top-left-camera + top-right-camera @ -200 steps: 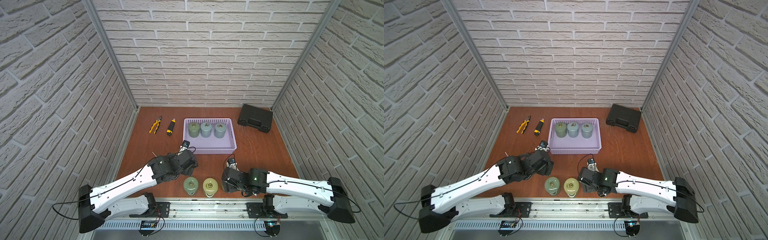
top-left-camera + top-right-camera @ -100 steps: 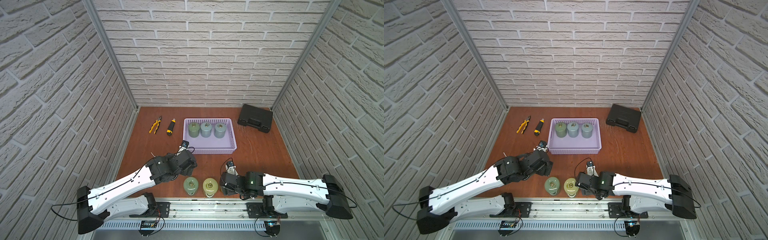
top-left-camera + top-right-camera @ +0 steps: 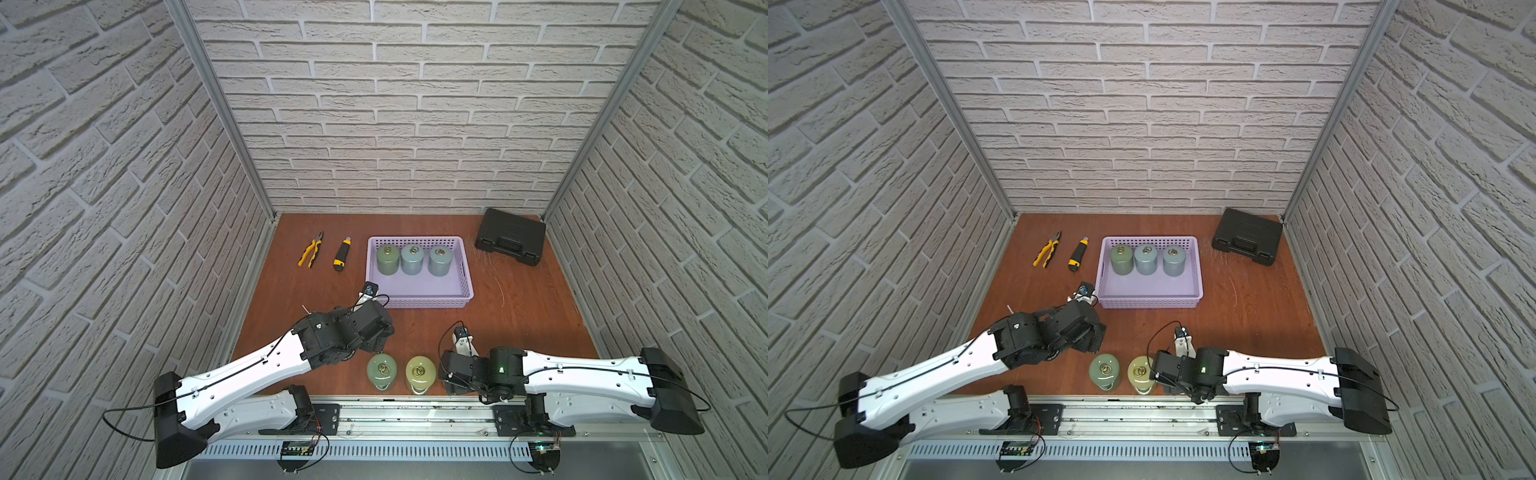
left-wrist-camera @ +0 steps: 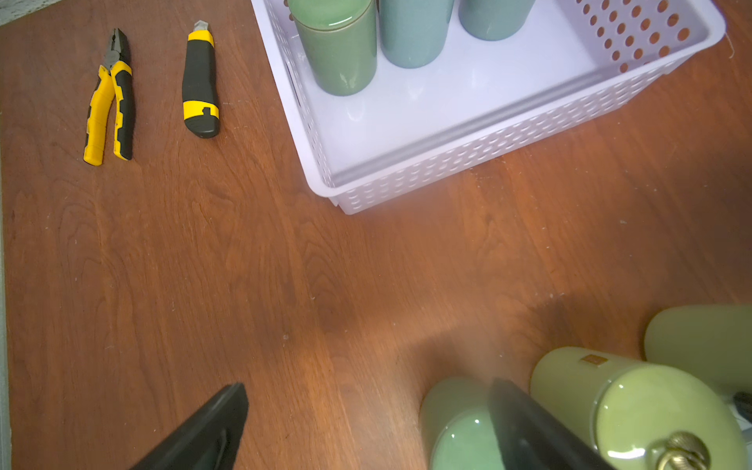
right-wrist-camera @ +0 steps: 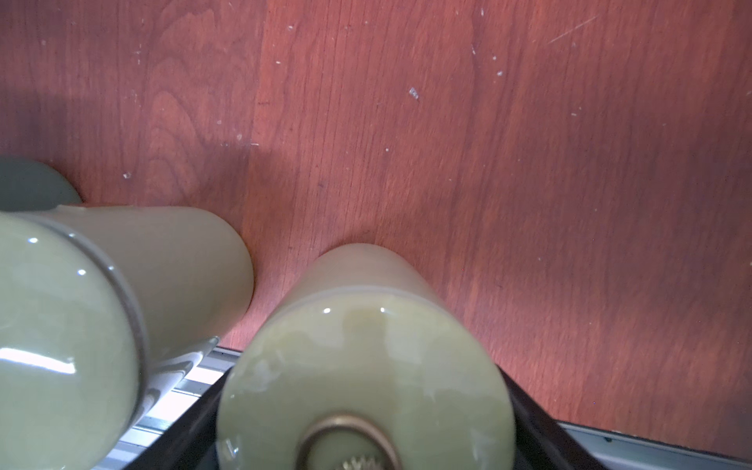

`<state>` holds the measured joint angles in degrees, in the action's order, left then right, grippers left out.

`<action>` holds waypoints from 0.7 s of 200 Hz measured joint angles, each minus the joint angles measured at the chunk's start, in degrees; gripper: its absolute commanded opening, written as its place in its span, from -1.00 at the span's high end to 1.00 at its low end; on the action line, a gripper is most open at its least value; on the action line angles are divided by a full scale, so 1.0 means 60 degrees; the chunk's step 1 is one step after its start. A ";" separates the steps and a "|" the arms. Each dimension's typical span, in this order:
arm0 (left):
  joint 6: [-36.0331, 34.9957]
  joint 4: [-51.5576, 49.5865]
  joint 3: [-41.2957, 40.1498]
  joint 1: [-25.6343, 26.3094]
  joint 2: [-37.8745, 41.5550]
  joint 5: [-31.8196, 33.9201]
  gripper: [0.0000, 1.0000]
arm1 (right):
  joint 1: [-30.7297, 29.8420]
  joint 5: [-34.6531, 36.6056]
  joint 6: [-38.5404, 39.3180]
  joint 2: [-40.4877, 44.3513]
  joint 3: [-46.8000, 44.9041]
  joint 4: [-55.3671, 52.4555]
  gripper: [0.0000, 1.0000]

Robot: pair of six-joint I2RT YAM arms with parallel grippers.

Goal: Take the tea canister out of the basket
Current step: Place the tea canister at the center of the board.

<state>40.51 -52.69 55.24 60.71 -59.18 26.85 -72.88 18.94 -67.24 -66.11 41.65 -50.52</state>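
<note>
While the right gripper (image 5: 366, 425) is clamped on a pale canister (image 5: 366, 325), you're clear of the basket (image 3: 419, 297): that canister is upright at the front edge of the table (image 3: 519, 332), lower centre in the top views, hidden there under the gripper; can't tell if its base touches the wood. Just left of it stand a yellow-green canister (image 3: 420, 372) and a green canister (image 3: 381, 371), side by side, slightly apart. Your left gripper (image 4: 368, 388) is spread wide, holding nothing, just above the green one in frame. The basket sits mid-frame in both top views, three canisters (image 3: 413, 259) upright in a row along its far wall. Pliers (image 3: 311, 249) and a utility knife (image 3: 343, 254) lie left of it, black case (image 3: 510, 236) upper right.
</note>
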 measured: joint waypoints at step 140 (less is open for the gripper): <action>0.0102 -0.0004 -0.0113 -0.0047 0.0160 -0.0011 -0.97 | -0.0025 0.0342 -0.0317 0.0295 0.0000 -0.0007 -0.94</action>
<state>41.12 -52.71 54.57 60.42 -58.22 26.79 -73.03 20.99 -69.14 -64.34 41.65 -50.57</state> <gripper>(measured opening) 0.982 0.970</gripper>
